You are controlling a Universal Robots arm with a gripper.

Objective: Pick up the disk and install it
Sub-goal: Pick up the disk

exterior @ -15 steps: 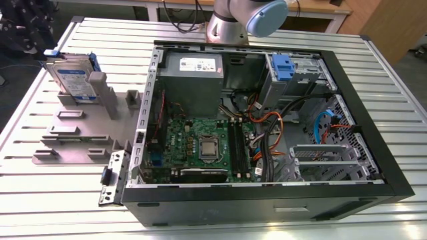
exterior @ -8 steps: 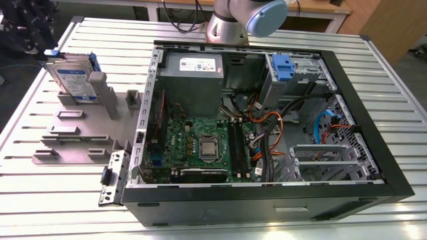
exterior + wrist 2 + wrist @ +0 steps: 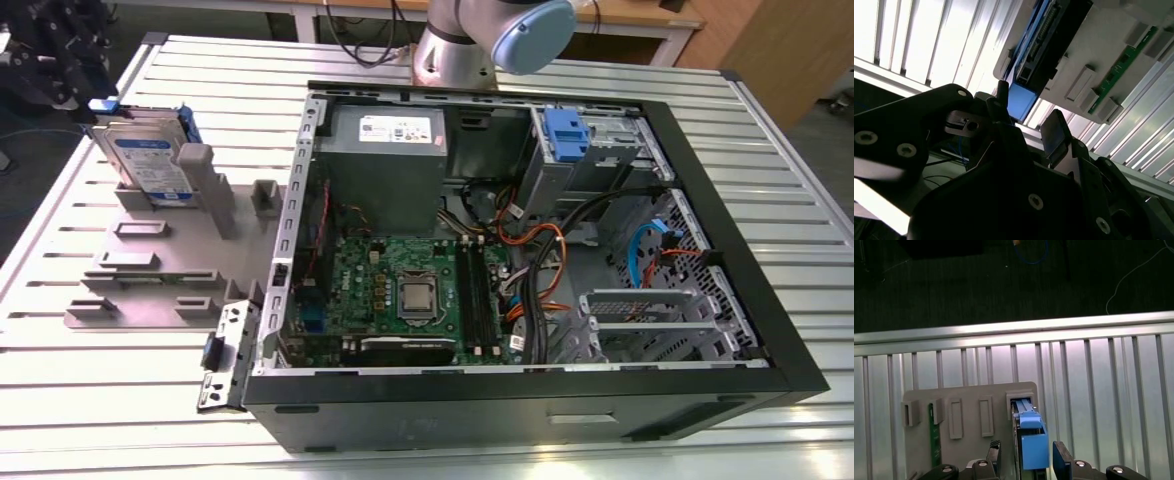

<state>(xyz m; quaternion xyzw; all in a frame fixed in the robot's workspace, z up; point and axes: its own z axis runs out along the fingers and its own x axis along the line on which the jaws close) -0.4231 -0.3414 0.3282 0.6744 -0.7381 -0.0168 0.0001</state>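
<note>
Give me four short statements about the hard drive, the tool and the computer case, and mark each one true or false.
1. The silver hard drive in its blue plastic carrier stands upright in the grey slotted holder block. True.
2. The tool is shut on the drive. False: its fingers stand apart, one on each side of the carrier.
3. The black computer case lies open, showing a green motherboard. True.
4. The drive is already inside the case. False: it is in the holder, outside the case.
</note>
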